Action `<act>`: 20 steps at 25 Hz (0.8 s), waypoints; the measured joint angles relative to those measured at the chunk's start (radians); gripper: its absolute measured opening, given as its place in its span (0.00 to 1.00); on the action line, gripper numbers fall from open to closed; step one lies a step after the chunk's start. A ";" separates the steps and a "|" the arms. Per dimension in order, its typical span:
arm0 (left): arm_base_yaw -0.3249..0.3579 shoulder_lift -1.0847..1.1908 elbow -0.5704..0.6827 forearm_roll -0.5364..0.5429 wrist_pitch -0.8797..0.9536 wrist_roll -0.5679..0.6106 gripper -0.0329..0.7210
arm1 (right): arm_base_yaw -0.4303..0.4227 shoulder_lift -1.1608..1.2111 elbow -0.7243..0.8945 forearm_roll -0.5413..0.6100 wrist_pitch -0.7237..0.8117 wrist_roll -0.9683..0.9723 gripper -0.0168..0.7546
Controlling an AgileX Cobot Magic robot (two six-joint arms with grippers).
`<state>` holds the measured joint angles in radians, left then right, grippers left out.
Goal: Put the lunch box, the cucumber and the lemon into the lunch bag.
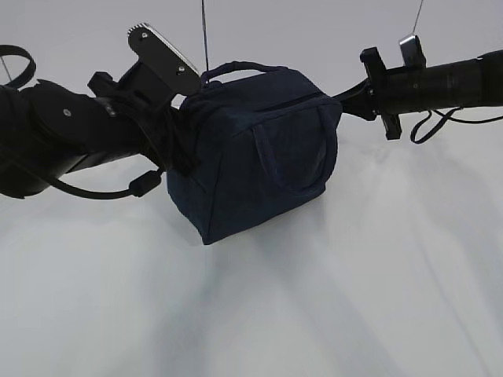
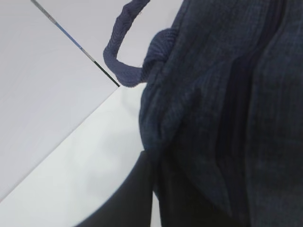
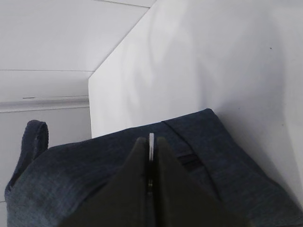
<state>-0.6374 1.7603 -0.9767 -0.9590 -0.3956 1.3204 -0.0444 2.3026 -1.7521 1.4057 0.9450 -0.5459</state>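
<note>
Lunch bag (image 1: 255,153) between left gripper (image 1: 177,137) and right gripper (image 3: 150,163).

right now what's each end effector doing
Left end effector: pressed against the lunch bag; grip cannot be told.
Right end effector: closed on the bag's silver zipper ring.

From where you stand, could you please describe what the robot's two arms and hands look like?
Both arms are matte black. The left arm is bulky, with round screw heads, a looping black cable with a ferrite bead, and a silvery toothed plate near its hand. The right arm is a slimmer tube with a thin black cable. The right hand has dark, tapering fingers.
</note>
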 joint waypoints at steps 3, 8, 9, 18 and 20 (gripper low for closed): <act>0.000 -0.004 0.000 0.014 0.000 0.000 0.03 | 0.002 0.000 0.000 -0.003 0.000 -0.014 0.02; 0.000 -0.005 0.000 0.025 0.002 -0.002 0.03 | 0.020 0.000 0.000 -0.045 -0.013 -0.045 0.02; -0.002 -0.005 0.000 0.027 0.002 -0.002 0.03 | 0.026 0.000 0.000 -0.067 -0.020 -0.047 0.02; -0.024 -0.006 0.000 0.063 0.002 -0.002 0.03 | 0.049 0.000 -0.001 -0.232 -0.096 -0.081 0.02; -0.024 -0.006 0.000 0.064 0.002 -0.002 0.03 | 0.053 0.000 -0.001 -0.243 -0.105 -0.086 0.02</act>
<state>-0.6614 1.7540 -0.9767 -0.8949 -0.3938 1.3185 0.0088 2.3026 -1.7528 1.1625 0.8396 -0.6316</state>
